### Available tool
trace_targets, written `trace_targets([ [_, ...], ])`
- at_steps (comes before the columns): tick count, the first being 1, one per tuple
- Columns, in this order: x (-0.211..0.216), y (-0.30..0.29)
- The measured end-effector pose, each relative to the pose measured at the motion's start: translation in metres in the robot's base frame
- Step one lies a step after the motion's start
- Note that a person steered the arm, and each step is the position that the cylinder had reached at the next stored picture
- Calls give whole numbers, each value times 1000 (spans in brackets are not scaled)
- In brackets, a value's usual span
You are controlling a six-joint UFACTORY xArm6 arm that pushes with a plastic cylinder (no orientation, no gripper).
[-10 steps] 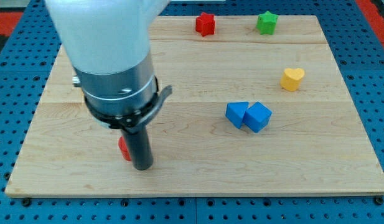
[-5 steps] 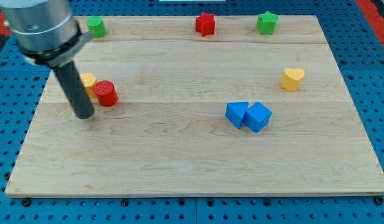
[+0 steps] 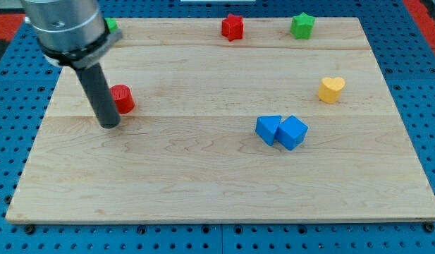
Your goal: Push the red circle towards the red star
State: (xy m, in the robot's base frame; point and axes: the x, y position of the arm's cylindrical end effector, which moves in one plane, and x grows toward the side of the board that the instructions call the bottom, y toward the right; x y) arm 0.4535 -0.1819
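The red circle [image 3: 123, 98] stands on the wooden board [image 3: 217, 176] at the view's left. My tip [image 3: 109, 125] rests on the board just to the lower left of the red circle, and the rod hides the circle's left edge. The red star [image 3: 233, 27] sits near the view's top edge, far up and to the right of the circle.
A green star [image 3: 302, 25] lies right of the red star. A yellow heart [image 3: 331, 89] is at the right. Two blue blocks [image 3: 281, 130] touch each other right of centre. A green block [image 3: 111, 25] peeks out behind the arm at top left.
My tip has moved slightly right to the circle's lower left. The red circle has shifted a little up and right. The yellow block beside it is now hidden behind the rod.
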Motion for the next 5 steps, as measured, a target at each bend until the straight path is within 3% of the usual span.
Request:
trace_targets([
  [3,-103,47],
  [5,-149,123],
])
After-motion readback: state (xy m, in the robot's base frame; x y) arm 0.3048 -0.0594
